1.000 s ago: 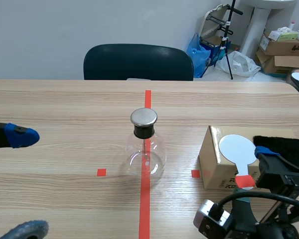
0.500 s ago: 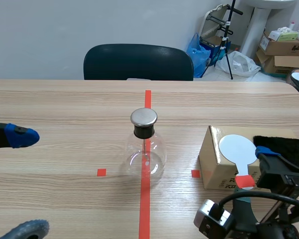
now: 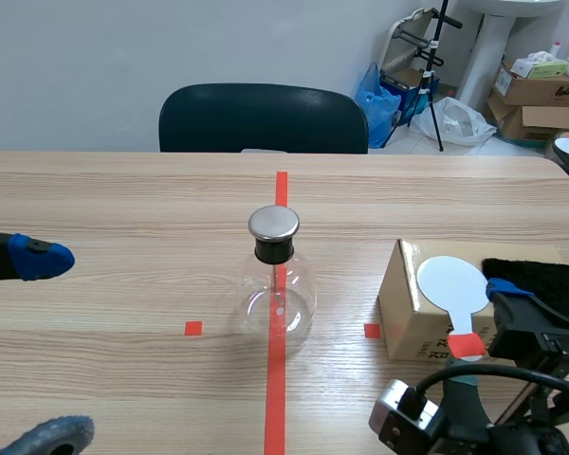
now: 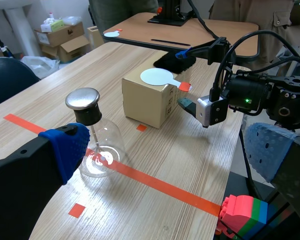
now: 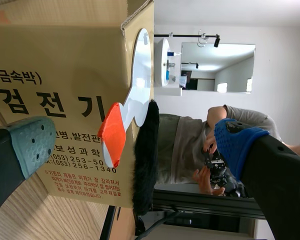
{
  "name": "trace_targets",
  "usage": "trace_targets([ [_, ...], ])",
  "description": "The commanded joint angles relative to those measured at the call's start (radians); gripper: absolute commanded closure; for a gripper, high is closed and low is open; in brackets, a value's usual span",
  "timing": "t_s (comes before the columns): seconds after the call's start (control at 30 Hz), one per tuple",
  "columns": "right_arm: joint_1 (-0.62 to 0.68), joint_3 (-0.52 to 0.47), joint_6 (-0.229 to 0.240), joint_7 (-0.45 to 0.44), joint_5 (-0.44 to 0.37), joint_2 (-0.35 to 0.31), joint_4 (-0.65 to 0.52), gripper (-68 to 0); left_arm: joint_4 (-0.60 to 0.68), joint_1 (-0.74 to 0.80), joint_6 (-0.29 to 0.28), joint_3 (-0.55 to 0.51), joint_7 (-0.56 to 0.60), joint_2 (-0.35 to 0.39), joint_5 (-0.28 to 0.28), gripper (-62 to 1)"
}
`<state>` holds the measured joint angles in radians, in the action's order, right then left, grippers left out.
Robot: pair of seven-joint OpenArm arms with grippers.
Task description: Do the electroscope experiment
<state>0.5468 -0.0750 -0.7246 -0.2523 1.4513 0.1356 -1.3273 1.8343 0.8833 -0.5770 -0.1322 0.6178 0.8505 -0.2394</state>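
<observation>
The electroscope (image 3: 277, 289), a clear glass flask with a metal cap (image 3: 273, 224), stands on the red centre tape; in the left wrist view the flask (image 4: 97, 150) is ahead of my open left gripper (image 4: 167, 150). A white disc paddle (image 3: 452, 282) with a red handle (image 3: 468, 345) lies on top of a cardboard box (image 3: 406, 308), beside a black fur cloth (image 3: 541, 273). My right gripper (image 3: 484, 334) is open at the box's near side. In the right wrist view the red handle (image 5: 112, 135) juts out between its fingers (image 5: 25, 145), untouched. My left gripper (image 3: 43, 351) hangs open at the table's left.
A dark chair (image 3: 264, 118) stands behind the table's far edge. Boxes and bags lie on the floor at the back right. A second table (image 4: 190, 30) with a person behind it shows in the left wrist view. A coloured block (image 4: 240, 212) shows at the lower right of the left wrist view.
</observation>
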Motion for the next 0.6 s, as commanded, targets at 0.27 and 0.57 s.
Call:
trace_targets([
  [0.27,-0.001,-0.005,-0.058,0.003,0.0,0.003,-0.008,-67.9,0.005,-0.005,-0.001,0.006,0.017,-0.008,-0.011,-62.3],
  [0.57,-0.001,-0.005,-0.058,0.003,0.0,0.003,-0.008,-67.9,0.005,-0.005,-0.001,0.006,0.017,-0.008,-0.004,-62.3],
])
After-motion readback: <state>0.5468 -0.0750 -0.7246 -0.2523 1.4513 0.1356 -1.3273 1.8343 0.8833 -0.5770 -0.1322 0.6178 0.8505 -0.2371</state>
